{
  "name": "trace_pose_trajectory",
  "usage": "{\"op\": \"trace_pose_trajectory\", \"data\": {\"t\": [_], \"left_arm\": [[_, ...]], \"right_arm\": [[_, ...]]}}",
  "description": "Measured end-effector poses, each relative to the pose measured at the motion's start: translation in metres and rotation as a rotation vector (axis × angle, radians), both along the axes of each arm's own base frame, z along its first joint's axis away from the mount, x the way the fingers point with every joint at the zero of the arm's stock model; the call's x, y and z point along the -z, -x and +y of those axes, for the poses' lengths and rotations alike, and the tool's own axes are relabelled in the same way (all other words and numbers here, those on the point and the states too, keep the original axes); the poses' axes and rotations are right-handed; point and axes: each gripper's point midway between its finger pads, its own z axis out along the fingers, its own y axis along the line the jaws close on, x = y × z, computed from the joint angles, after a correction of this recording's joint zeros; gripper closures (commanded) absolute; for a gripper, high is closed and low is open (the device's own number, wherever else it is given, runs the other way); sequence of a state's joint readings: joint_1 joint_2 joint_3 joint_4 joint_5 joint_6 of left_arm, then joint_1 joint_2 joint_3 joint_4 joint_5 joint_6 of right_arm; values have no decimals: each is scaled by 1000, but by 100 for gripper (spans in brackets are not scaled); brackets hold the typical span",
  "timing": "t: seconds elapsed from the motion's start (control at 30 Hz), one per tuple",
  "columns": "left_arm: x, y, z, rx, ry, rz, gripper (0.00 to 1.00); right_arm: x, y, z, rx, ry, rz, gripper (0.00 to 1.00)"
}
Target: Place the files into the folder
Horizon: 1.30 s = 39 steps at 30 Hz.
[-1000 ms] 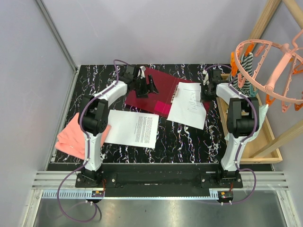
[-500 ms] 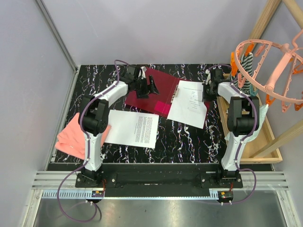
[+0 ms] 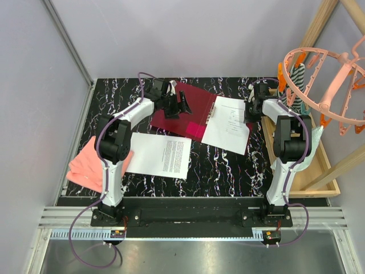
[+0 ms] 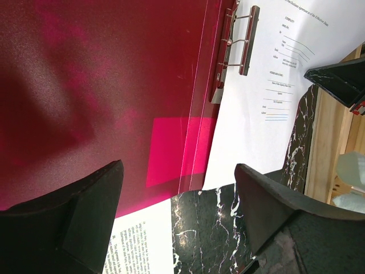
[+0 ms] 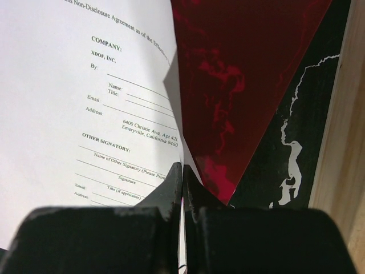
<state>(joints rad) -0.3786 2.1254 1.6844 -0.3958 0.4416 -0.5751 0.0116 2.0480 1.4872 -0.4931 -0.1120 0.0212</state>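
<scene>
My right pincer (image 5: 181, 171), clamped on sheet (image 5: 85, 114) edge, has dragged it slightly further onto folder (image 5: 239, 68). I hold left pincer (image 4: 177, 171) apart above folder. Second sheet (image 3: 159, 155) waits on table (image 3: 228, 171).

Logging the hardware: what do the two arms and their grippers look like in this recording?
The left arm and right arm have white links and black joints, with a purple cable along each. The left gripper and right gripper have matte black wedge-shaped fingers. No markings show.
</scene>
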Motion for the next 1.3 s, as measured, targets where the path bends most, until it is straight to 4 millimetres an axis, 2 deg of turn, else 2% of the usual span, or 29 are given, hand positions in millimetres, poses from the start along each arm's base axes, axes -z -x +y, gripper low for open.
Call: {"op": "trace_pose_trajectory", "data": {"t": [0.43, 0.77, 1.03, 1.07, 1.1, 1.17, 1.2, 1.3], "left_arm": [[0, 0, 0, 1, 0, -1, 18], [0, 0, 0, 2, 0, -1, 18], [0, 0, 0, 3, 1, -1, 18], [0, 0, 0, 3, 1, 0, 18], [0, 0, -1, 4, 2, 0, 18], [0, 1, -2, 8, 3, 0, 18], [0, 2, -3, 11, 4, 1, 18], [-1, 7, -9, 28, 8, 2, 19]], "right_arm": [[-1, -7, -1, 3, -1, -6, 100], [1, -10, -18, 39, -3, -5, 100], [1, -10, -17, 4, -2, -9, 99], [1, -10, -17, -6, 1, -11, 95], [1, -10, -16, -13, 2, -12, 83], [0, -10, -15, -29, -1, -14, 68], [0, -10, -14, -27, -7, -14, 58], [-1, -11, -9, -19, -42, -17, 48]]}}
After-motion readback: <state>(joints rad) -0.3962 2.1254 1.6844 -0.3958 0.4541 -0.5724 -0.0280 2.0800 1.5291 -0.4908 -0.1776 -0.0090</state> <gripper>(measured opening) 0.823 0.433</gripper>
